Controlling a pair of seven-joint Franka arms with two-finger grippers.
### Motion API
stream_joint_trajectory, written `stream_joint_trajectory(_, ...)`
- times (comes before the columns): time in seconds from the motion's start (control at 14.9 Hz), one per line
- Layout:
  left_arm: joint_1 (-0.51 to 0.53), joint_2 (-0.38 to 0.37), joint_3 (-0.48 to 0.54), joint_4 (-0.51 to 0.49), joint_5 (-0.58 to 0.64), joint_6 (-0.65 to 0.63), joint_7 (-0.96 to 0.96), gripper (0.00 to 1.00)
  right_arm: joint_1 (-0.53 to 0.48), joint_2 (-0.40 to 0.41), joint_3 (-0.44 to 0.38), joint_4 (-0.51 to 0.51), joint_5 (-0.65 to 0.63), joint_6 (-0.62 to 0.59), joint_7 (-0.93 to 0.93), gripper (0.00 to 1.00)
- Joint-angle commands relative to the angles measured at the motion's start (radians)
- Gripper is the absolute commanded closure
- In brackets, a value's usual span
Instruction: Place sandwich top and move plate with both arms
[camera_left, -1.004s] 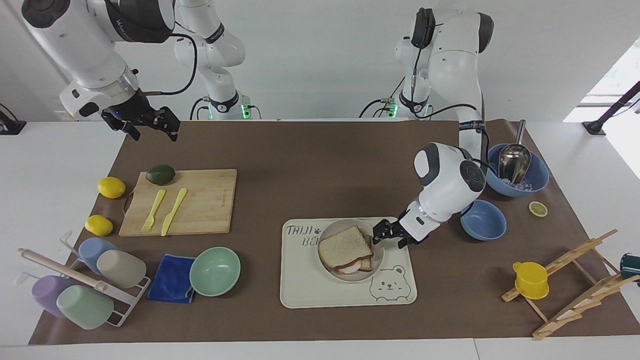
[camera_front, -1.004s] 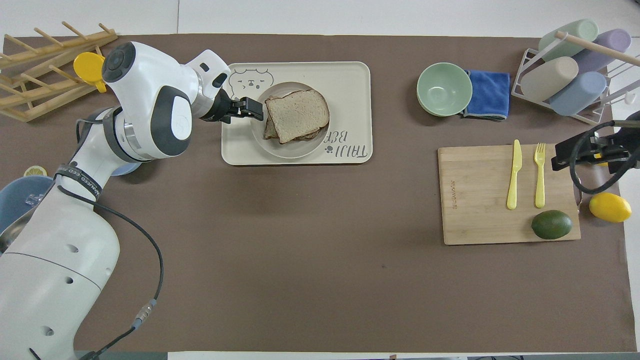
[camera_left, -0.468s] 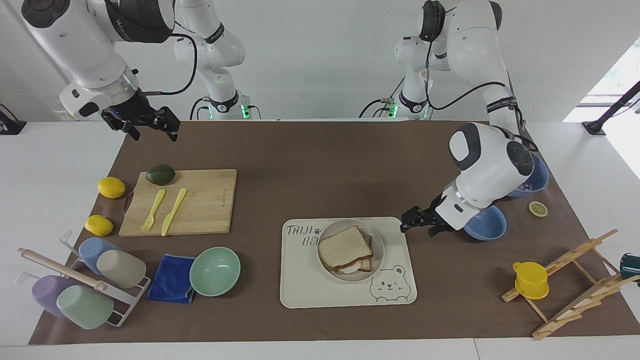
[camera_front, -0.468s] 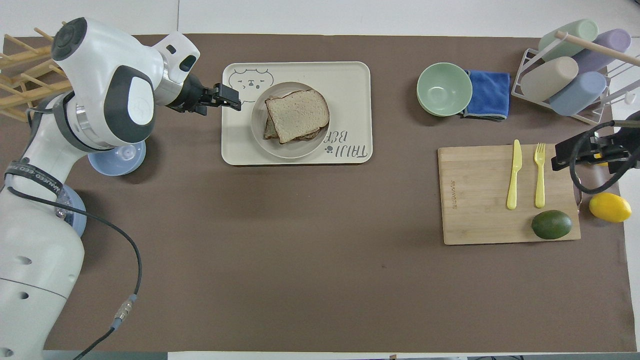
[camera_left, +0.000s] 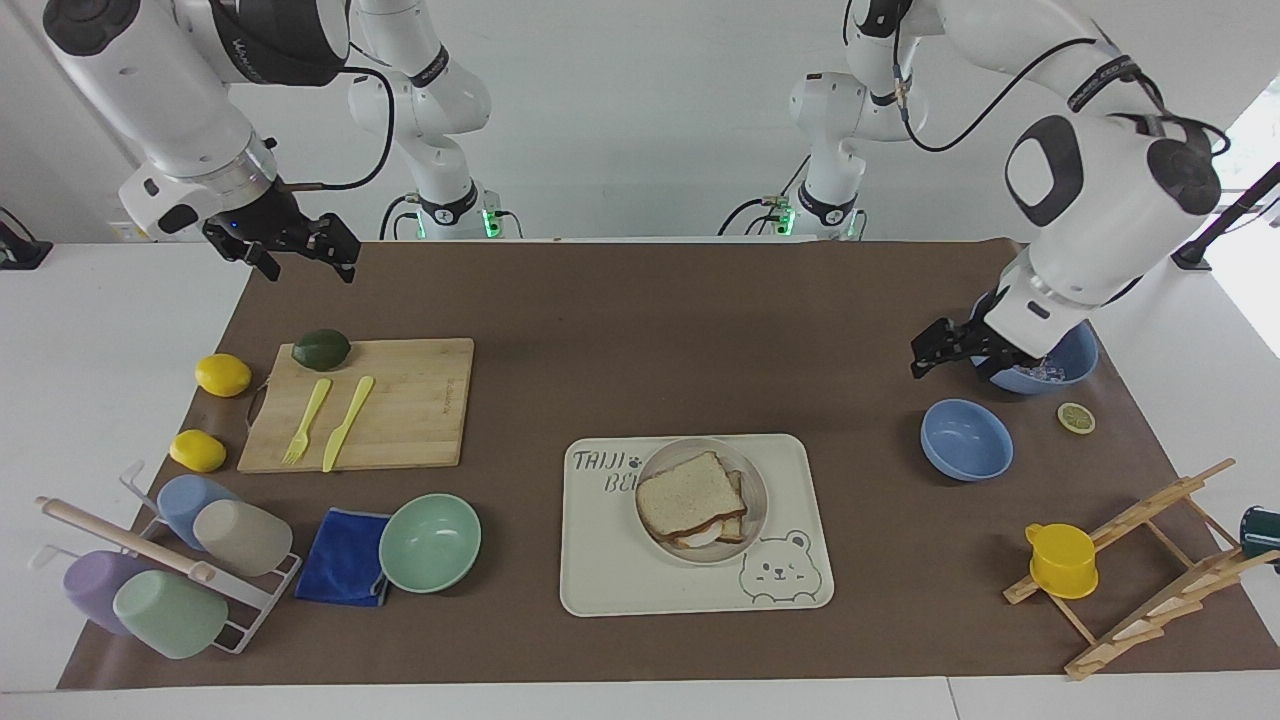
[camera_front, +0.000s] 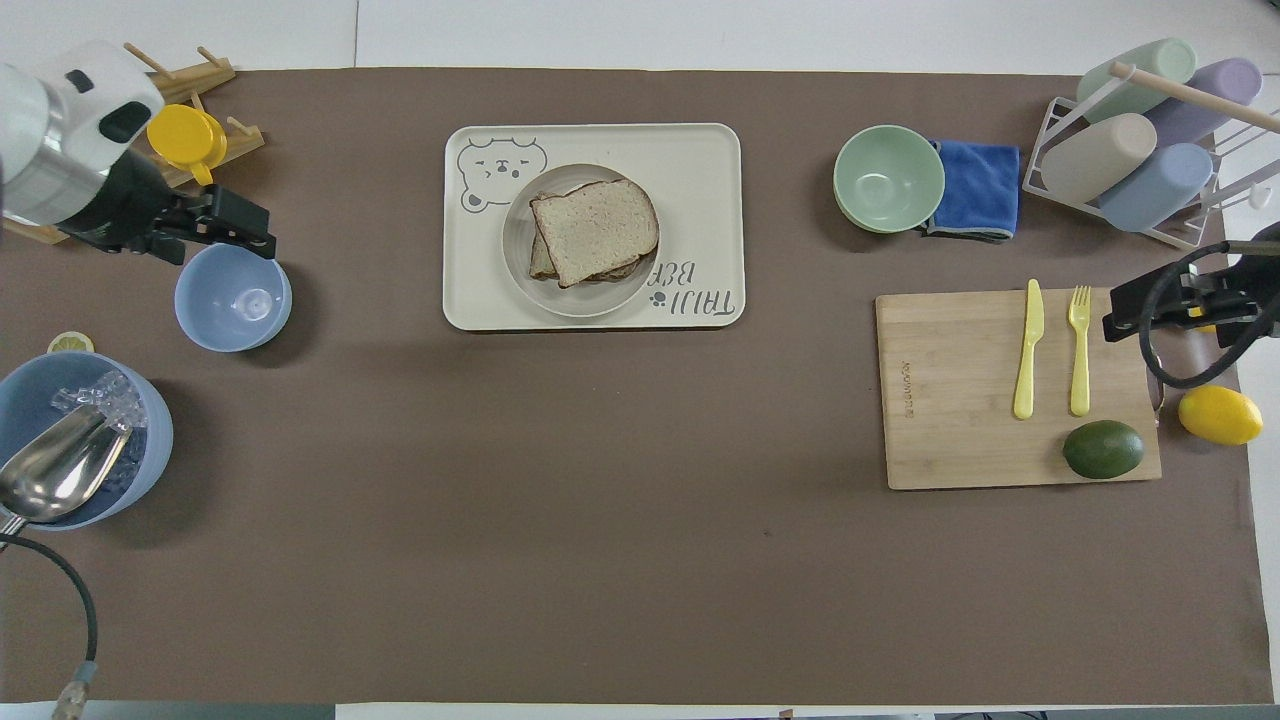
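Note:
The sandwich top, a pale speckled bread slice with a brown crust, lies on top of the stacked sandwich on the plate. The plate stands on the cream bear tray. The slice and the plate also show in the overhead view. My left gripper is open and empty, raised in the air by the small blue bowl, well away from the plate; it also shows in the overhead view. My right gripper is open and empty, and waits raised over the mat's edge at the right arm's end.
A large blue bowl with ice and a metal scoop stands near the left gripper, with a lemon slice beside it. A wooden rack holds a yellow cup. A cutting board, a mint-green bowl, a blue cloth and a cup rack stand toward the right arm's end.
My left gripper has drawn back from the plate's edge, risen and swung toward the left arm's end of the table. The bread slice stays on the sandwich. The right arm has not moved.

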Motion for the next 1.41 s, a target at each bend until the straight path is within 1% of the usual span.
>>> stream_joint_trajectory(0.0, -0.005, -0.110, 0.010, -0.040, 0.098, -0.072, -0.004, 0.00, -0.005, -0.022, -0.002, -0.025, 0.011, 0.015, -0.018, 0.00)
stream_joint_trajectory(0.2, 0.007, -0.199, 0.005, -0.097, 0.117, -0.094, -0.001, 0.00, -0.007, -0.022, 0.000, -0.027, 0.011, 0.015, -0.020, 0.00)
stream_joint_trajectory(0.27, 0.068, -0.221, -0.036, -0.124, 0.119, -0.093, 0.002, 0.00, -0.007, -0.022, 0.000, -0.027, 0.011, 0.015, -0.018, 0.00)
stream_joint_trajectory(0.4, 0.207, -0.250, -0.197, -0.189, 0.119, -0.085, -0.003, 0.00, -0.005, -0.022, 0.000, -0.025, 0.011, 0.015, -0.018, 0.00)
stream_joint_trajectory(0.47, 0.246, -0.268, -0.252, -0.224, 0.119, -0.076, -0.007, 0.00, -0.007, -0.022, -0.002, -0.027, 0.011, 0.015, -0.020, 0.00)
stream_joint_trajectory(0.6, 0.246, -0.284, -0.265, -0.271, 0.119, -0.030, -0.009, 0.00, -0.005, -0.022, -0.002, -0.027, 0.011, 0.015, -0.020, 0.00)
stream_joint_trajectory(0.8, 0.240, -0.333, -0.270, -0.382, 0.119, 0.097, -0.033, 0.00, -0.007, -0.022, 0.000, -0.027, 0.011, 0.015, -0.020, 0.00)
stream_joint_trajectory(0.87, 0.240, -0.329, -0.271, -0.376, 0.120, 0.104, -0.032, 0.00, -0.007, -0.022, 0.000, -0.027, 0.011, 0.015, -0.018, 0.00)
stream_joint_trajectory(0.94, 0.240, -0.315, -0.271, -0.344, 0.146, 0.098, -0.026, 0.00, -0.007, -0.022, 0.000, -0.027, 0.011, 0.015, -0.018, 0.00)
stream_joint_trajectory(1.0, 0.234, -0.290, -0.277, -0.294, 0.196, 0.070, -0.021, 0.00, -0.007, -0.024, 0.000, -0.027, 0.011, 0.015, -0.018, 0.00)
stream_joint_trajectory(1.14, 0.223, -0.257, -0.274, -0.209, 0.208, -0.009, -0.020, 0.00, -0.007, -0.022, 0.000, -0.025, 0.011, 0.015, -0.018, 0.00)
stream_joint_trajectory(1.34, 0.223, -0.261, -0.274, -0.227, 0.203, -0.025, -0.024, 0.00, -0.007, -0.022, 0.000, -0.027, 0.011, 0.015, -0.020, 0.00)
